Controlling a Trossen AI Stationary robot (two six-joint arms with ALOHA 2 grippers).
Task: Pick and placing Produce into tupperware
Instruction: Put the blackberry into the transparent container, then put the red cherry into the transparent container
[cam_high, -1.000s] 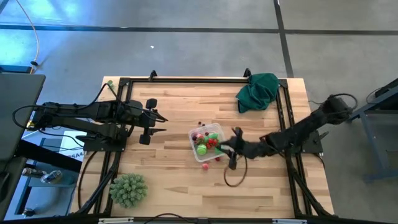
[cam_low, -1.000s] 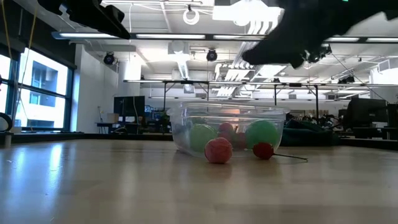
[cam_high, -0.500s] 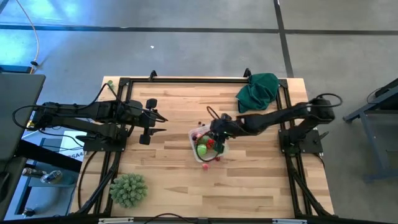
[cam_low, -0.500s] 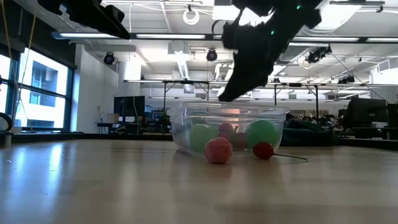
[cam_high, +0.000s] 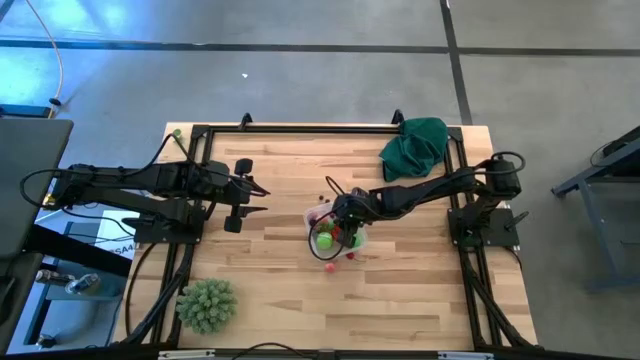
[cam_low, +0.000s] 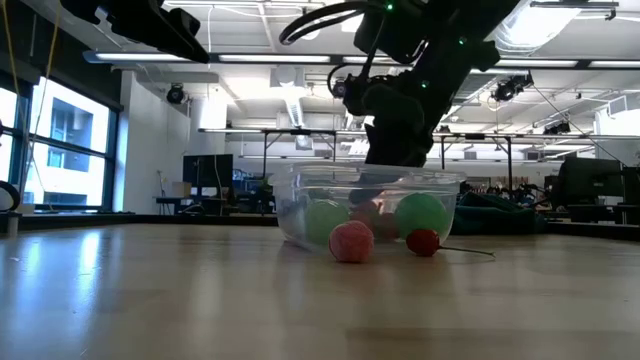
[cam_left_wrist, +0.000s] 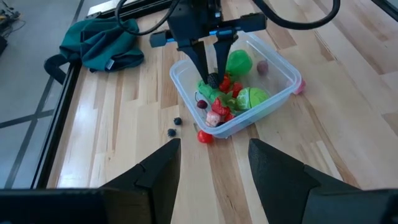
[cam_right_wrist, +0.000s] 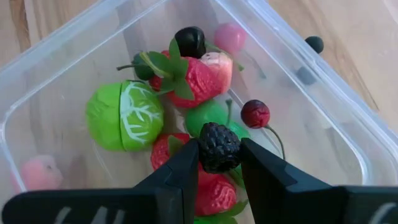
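The right gripper (cam_right_wrist: 219, 163) hangs over the tupperware (cam_high: 309, 219) near the table's (cam_high: 270, 290) centre, its jaws closed on a small dark berry (cam_right_wrist: 218, 147) held above the pile inside. The box already holds produce: strawberries (cam_right_wrist: 198, 78), a green cabbage piece (cam_right_wrist: 124, 115), a cherry (cam_right_wrist: 255, 113) and a pink piece (cam_right_wrist: 230, 36). The berry looks light, stiff and bumpy, so it should sit firmly between the pads when pinched across its middle; its small size leaves little margin, and a round piece may roll when released. The box appears thin and light, so a knock against its wall could shift it. Loose pieces remain on the table just beside the box: a pink ball (cam_low: 350, 242) and a red cherry (cam_low: 423, 241) at one side, two tiny dark berries (cam_left_wrist: 174, 126) at another. The left gripper (cam_left_wrist: 211, 171) waits well apart at the left side, jaws open and empty. A cloth (cam_high: 414, 146) and a spiky ball (cam_high: 207, 305) lie well clear.
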